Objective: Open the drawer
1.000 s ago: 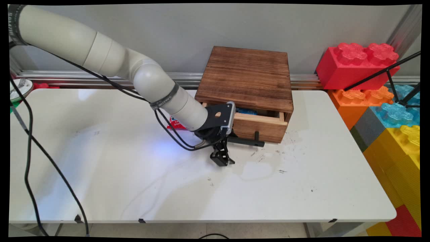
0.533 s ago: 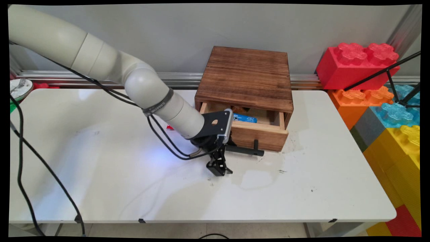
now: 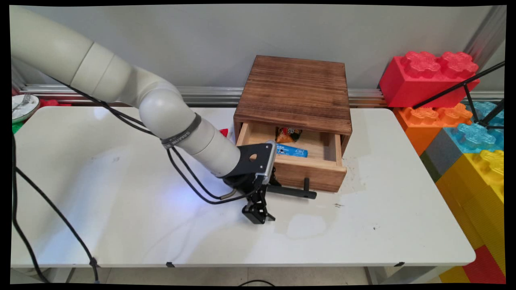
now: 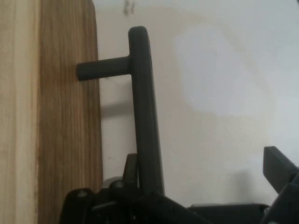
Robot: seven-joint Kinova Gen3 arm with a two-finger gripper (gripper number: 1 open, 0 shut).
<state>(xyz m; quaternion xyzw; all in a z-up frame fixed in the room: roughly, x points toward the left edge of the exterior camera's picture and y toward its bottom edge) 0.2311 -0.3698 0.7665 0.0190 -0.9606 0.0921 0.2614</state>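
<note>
The gripper [image 3: 258, 211] [image 4: 203, 163] was low over the tabletop [image 3: 121, 225], its jaws standing wide apart and clamped on nothing. In the hand view the black handle [image 4: 142, 107] [image 3: 290, 191] ran between the jaws, close against one finger [image 4: 132, 163] and well apart from the other [image 4: 280, 170]; whether the bar actually touched the near finger could not be told. The handle stood off the drawer [image 3: 310, 171] [image 4: 65, 116] on short posts, and the gripper sat at its left end as the main view showed it. The drawer was drawn partly out of the wooden box [image 3: 294, 92], its front clear of the box's edge and its inside open to view. Inside lay an orange-and-dark snack bag [image 3: 287, 135] toward the back and a blue packet [image 3: 292, 151] just behind the front panel, partly hidden by the black wrist plate. The box stood at the far side of the tabletop, against the wall rail. A small red thing [image 3: 223, 132] showed beside the box's left wall, mostly hidden by the arm. Large toy bricks [image 3: 429, 76] were stacked off the tabletop's right end, and a plate [image 3: 22, 106] lay at its far left corner.
</note>
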